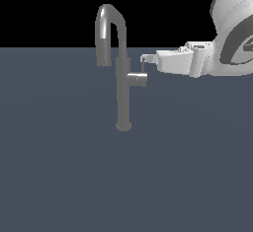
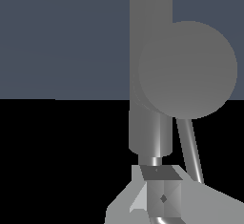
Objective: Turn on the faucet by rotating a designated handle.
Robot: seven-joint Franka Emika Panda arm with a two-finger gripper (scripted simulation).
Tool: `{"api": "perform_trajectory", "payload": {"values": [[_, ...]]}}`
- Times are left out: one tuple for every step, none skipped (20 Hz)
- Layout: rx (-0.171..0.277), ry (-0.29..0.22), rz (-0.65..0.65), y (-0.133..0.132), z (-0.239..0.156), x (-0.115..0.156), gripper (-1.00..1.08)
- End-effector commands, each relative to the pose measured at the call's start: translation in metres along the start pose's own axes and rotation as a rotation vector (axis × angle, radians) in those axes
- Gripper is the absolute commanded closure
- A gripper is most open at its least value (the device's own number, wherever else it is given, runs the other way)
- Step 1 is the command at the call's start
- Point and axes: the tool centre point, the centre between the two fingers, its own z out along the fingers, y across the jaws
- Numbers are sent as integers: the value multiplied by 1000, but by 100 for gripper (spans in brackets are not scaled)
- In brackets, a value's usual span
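The faucet [image 1: 122, 93] is a tall grey column on a small round base, with a hooked gooseneck spout [image 1: 107, 16]. The handle [image 1: 137, 79] is a short horizontal stub on the column's side toward the exterior view's right, with a thin lever rod [image 1: 144, 67] standing up at its end. My gripper [image 1: 145, 58] reaches in from the exterior view's right, its tips at the top of the rod. In the wrist view the stub's round end [image 2: 187, 69] fills the middle, the rod [image 2: 190, 147] runs beside my fingers [image 2: 162, 194], and the jaws look shut together, holding nothing.
The faucet stands on a flat dark blue-grey surface [image 1: 59, 167]. My white arm [image 1: 232, 33] fills the upper corner at the exterior view's right. No other objects show.
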Motion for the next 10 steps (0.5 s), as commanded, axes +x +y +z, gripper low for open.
{"api": "perform_trajectory", "payload": {"values": [[-5,-4,5,12,0,0,108],[-6,-4,5,15,0,0,108],[-6,-4,5,18,0,-1,108],[-6,-4,5,22,0,-1,108],[-6,-4,4,25,0,-1,108],[-6,-4,4,29,0,-1,108],[-6,-4,4,29,0,-1,108],[-1,-1,-6,21,0,-3,108],[-2,-1,-5,25,0,-1,108],[-2,-2,-4,29,0,1,108]]}}
